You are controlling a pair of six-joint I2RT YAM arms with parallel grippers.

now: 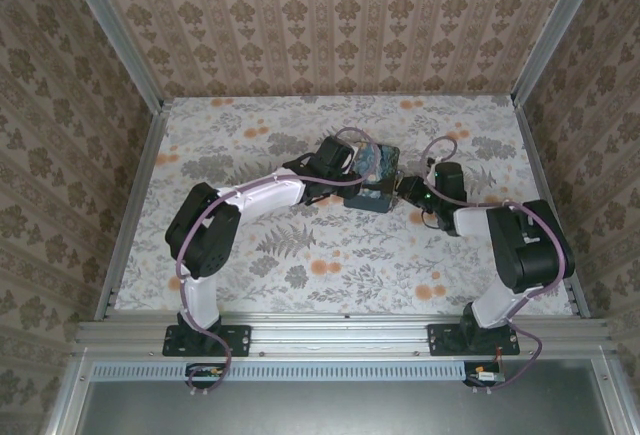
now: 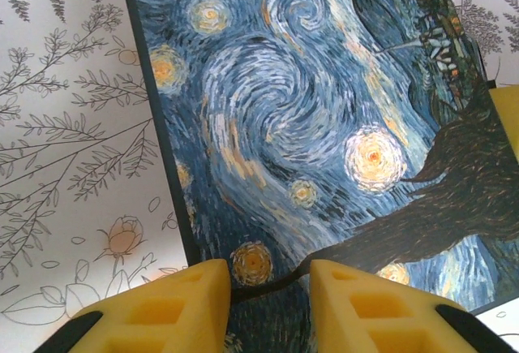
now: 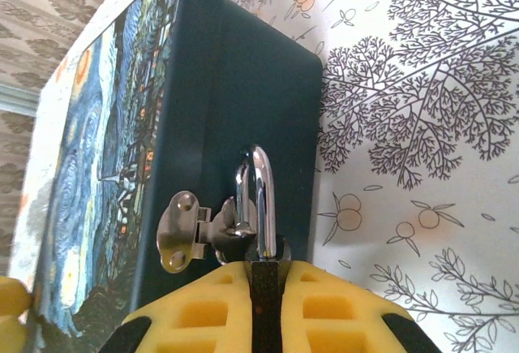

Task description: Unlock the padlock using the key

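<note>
The padlock (image 3: pixel 261 195) hangs on the box (image 3: pixel 235 77) side, its loop pointing straight away from the right hand (image 3: pixel 266 292), which squeezes its mostly hidden body. The left hand (image 2: pixel 270 292) is partly open above the lid (image 2: pixel 284 109).

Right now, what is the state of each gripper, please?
Left gripper: partly open, fingers slightly apart above the box lid.
Right gripper: closed on the padlock.

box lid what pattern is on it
The box lid has blue swirling starry-night art; left wrist view.
</note>
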